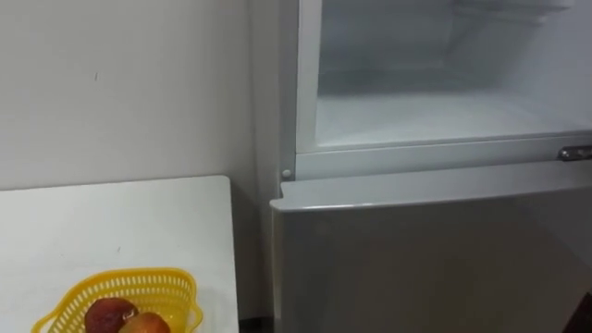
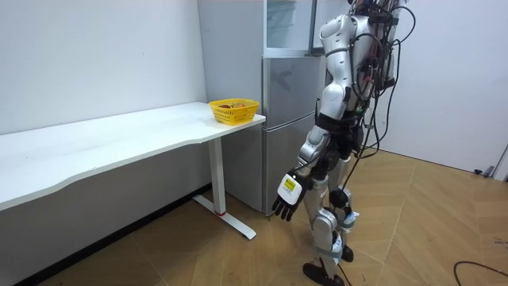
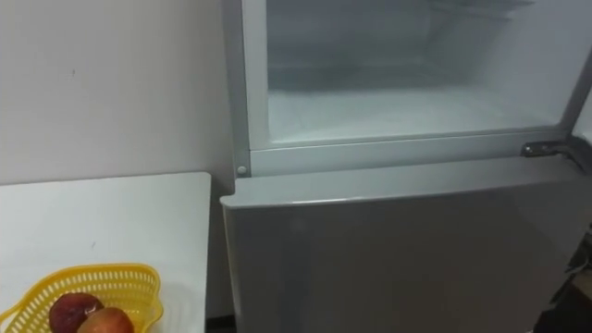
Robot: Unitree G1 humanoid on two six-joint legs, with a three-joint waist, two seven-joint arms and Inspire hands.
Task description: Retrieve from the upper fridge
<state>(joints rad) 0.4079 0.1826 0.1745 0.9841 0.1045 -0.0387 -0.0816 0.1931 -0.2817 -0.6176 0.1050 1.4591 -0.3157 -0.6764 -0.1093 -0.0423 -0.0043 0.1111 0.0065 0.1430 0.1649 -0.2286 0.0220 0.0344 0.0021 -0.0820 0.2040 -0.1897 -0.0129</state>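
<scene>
1. The robot stands facing a tall silver three-door fridge [image 2: 286,119], close to it, on a wooden floor [image 2: 429,222].
2. The fridge's upper compartment [image 1: 416,111] is open, showing a pale, frosty-looking inner floor; its top is cut off.
3. The middle grey door [image 1: 435,259] is closed, with a small metal hinge [image 1: 573,153] at its right corner.
4. Just left of the fridge is a long white table [image 1: 111,222] against the wall.
5. A yellow plastic lattice basket [image 1: 120,277] sits at the table's near end, holding two reddish round fruits [image 1: 109,314], partly cut off.
6. The left hand [image 2: 287,193] hangs low by the thigh, fingers loosely spread, holding nothing.
</scene>
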